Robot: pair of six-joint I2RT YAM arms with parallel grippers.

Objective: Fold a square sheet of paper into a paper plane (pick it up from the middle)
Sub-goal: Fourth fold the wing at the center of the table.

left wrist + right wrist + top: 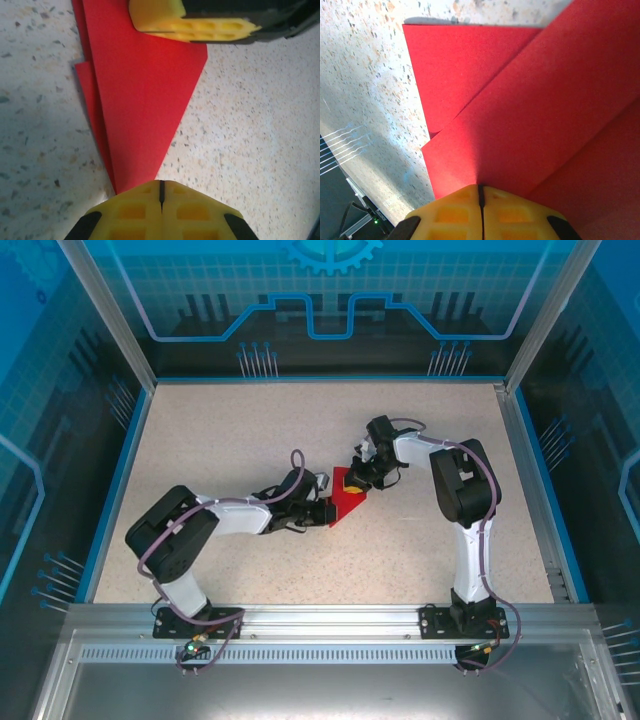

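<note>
The square sheet of paper (347, 502) lies folded on the table's middle as a red pointed shape, with a speck of yellow on it. In the left wrist view the paper plane (142, 100) narrows to a tip just left of my left gripper (161, 183), which is shut with nothing in its slit. My left gripper (325, 507) sits at the paper's left end. My right gripper (358, 476) is at the paper's far right end. It is shut (480, 188), its tips against a layered red flap (530, 110). One of its yellow fingers (195, 22) rests on the wide end.
The speckled beige tabletop (250, 430) is ringed by a blue rim (118, 470) and clear walls. Both arms reach inward from their bases on the metal rail (330, 618) at the near edge.
</note>
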